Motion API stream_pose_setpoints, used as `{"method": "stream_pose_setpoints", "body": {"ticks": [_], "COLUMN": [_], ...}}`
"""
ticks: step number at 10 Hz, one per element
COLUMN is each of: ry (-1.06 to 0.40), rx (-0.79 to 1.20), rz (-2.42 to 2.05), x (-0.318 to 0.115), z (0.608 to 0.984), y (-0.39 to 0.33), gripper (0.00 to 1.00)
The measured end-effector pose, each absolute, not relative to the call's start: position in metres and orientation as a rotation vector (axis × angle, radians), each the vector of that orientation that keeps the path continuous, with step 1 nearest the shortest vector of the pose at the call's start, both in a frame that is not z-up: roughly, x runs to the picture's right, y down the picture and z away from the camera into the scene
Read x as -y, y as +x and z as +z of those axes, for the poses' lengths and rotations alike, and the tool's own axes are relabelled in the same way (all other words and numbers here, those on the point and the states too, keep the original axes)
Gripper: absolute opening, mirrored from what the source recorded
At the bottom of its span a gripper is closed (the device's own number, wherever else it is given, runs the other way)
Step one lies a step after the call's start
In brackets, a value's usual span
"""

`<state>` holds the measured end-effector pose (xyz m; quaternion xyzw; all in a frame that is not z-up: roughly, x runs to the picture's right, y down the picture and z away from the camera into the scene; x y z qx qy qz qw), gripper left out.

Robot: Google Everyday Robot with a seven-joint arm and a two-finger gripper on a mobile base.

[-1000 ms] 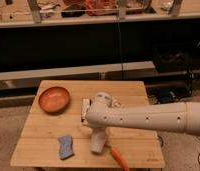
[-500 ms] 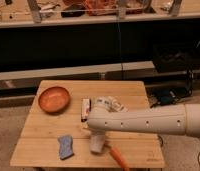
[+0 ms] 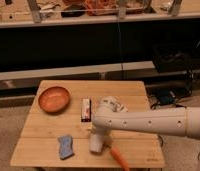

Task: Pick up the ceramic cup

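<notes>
The ceramic cup [image 3: 96,146] appears as a small white cylinder on the wooden table [image 3: 43,131], between the blue sponge and an orange carrot. My white arm [image 3: 153,122] reaches in from the right across the table. My gripper [image 3: 97,133] is at the arm's left end, pointing down right over the cup. I cannot tell where the gripper ends and the cup begins. A white lumpy part [image 3: 113,104] shows just behind the arm; I cannot tell what it is.
An orange-brown bowl [image 3: 54,99] sits at the table's back left. A small red and white bar [image 3: 86,109] lies mid-table. A blue sponge [image 3: 66,146] lies front left, a carrot [image 3: 120,159] at the front edge. Dark shelving [image 3: 98,45] stands behind the table.
The arm has sunk slightly toward the table. The white part behind it now shows further right. The cup, the sponge and the bowl have not moved.
</notes>
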<state>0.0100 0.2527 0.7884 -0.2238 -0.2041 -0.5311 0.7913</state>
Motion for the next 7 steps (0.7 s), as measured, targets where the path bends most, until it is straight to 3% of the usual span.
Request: {"method": "stream_pose_setpoints", "body": {"ticks": [2, 3, 7], "ry": [-0.479, -0.474, -0.479], "rx": [0.436, 0.426, 0.413], "rz": [-1.141, -1.150, -1.194], "x": [-0.250, -0.248, -0.244], "z": [0.790, 0.791, 0.792], "y": [0.010, 0.010, -0.005], "gripper": [0.80, 0.73, 0.34]}}
